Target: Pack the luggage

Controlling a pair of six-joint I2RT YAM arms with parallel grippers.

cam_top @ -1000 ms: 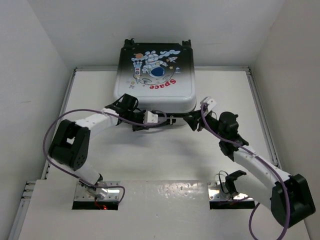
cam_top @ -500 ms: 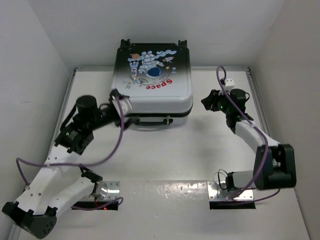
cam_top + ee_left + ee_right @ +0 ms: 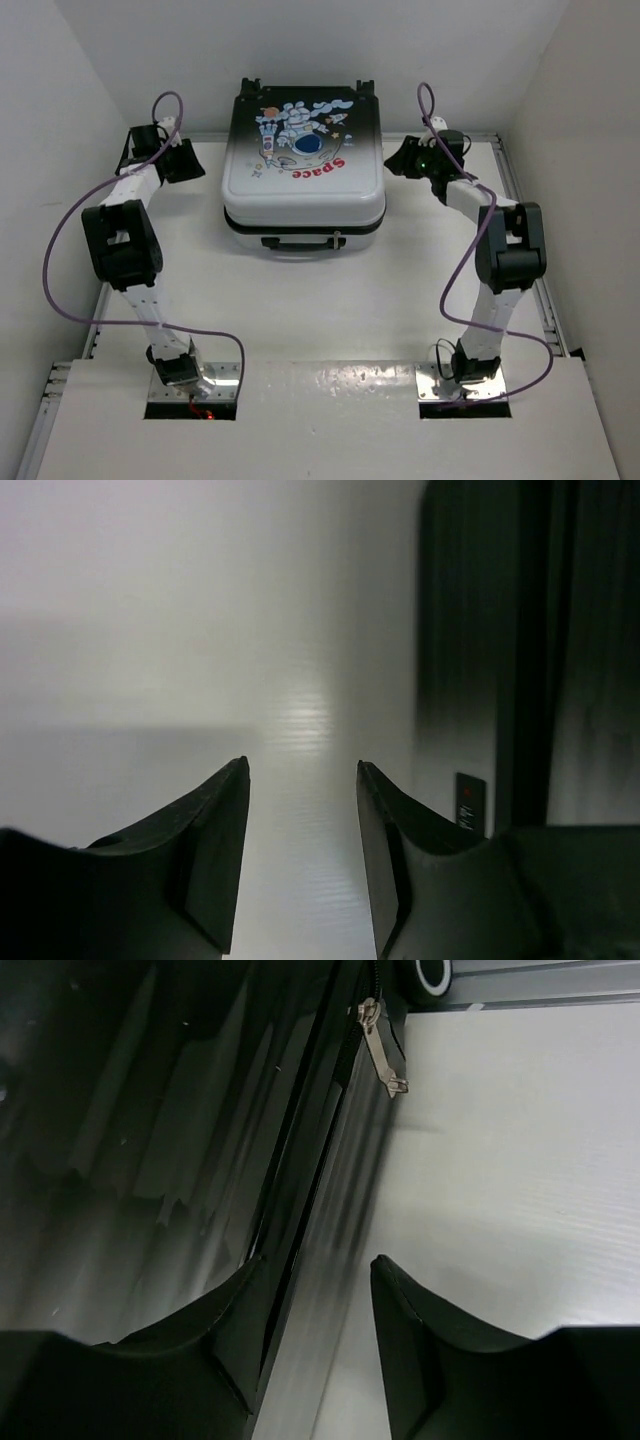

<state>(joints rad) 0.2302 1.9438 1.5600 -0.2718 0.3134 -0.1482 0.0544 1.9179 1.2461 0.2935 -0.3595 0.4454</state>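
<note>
Seen from above, a white table (image 3: 320, 310) is boxed in by white walls, with two robot arms rising from its near edge. The luggage (image 3: 300, 190) lies flat at the far middle of the table. Its lid faces up and shows a cartoon astronaut with red "Space" lettering. The shell fades from black at the far end to white at the near end. It is closed, so nothing inside can be seen. Its carry handle (image 3: 300, 241) faces the arms. The left claw (image 3: 192, 160) sits just beside the case's far left side and the right claw (image 3: 398, 160) just beside its far right side, so one arm reaches along each side. A purple cable (image 3: 60, 260) loops beside the left arm. The left wrist camera shows that claw's two dark fingers (image 3: 215, 860) partly spread over bare table with nothing between them, and the case's dark side to the right. The right wrist camera shows its claw also partly spread and holding nothing. It is close along the case's zip seam, where one finger may be touching the shell, though the view is too dark to be sure. Farther along the seam hangs a metal zip pull (image 3: 383, 1052), and beyond it is a black wheel (image 3: 432, 970).
</note>
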